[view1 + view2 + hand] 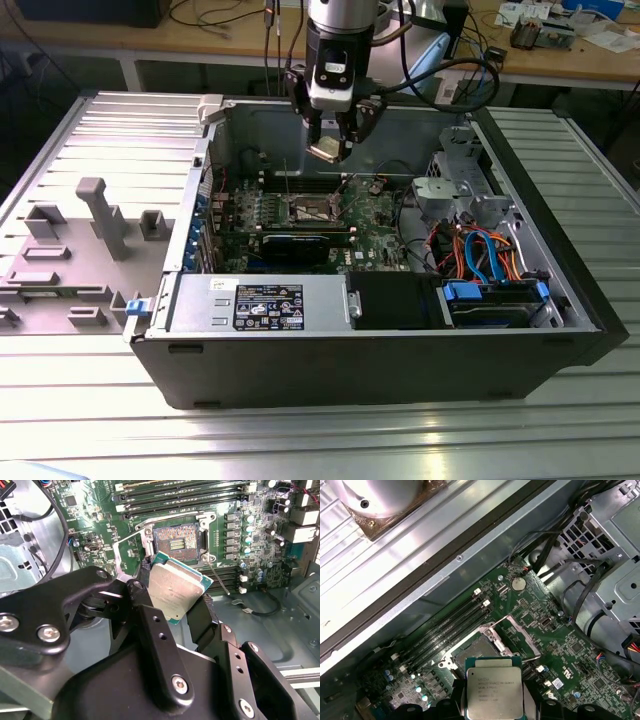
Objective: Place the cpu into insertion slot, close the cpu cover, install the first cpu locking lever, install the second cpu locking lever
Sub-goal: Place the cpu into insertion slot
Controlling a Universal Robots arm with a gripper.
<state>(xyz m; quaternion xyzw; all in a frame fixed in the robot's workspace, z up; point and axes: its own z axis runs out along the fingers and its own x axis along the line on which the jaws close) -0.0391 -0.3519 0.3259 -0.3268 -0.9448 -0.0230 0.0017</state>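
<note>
The gripper [330,148] pinches the cpu [175,587] by opposite edges between its fingers [150,622]. In the exterior view, the chip hangs at twelve o'clock from the uncovered insertion slot [310,208].

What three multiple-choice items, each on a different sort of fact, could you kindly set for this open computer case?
1. Where is the small flat silvery-grey square cpu?
A. Seated in its socket
B. Between the black gripper's fingers, above the motherboard
C. Resting on a person's palm

2. What colour is the motherboard?
A. Red
B. Green
C. White

3. In what state is the square gold-contact insertion slot?
A. Empty, with the thin silver cpu cover swung open
B. Holding a chip
C. Hidden under the closed frame

Answers: 1 B, the chip is clamped at its edges over the board; 2 B, the board is green in both wrist views; 3 A, the bare contacts show in the second wrist view.
</note>
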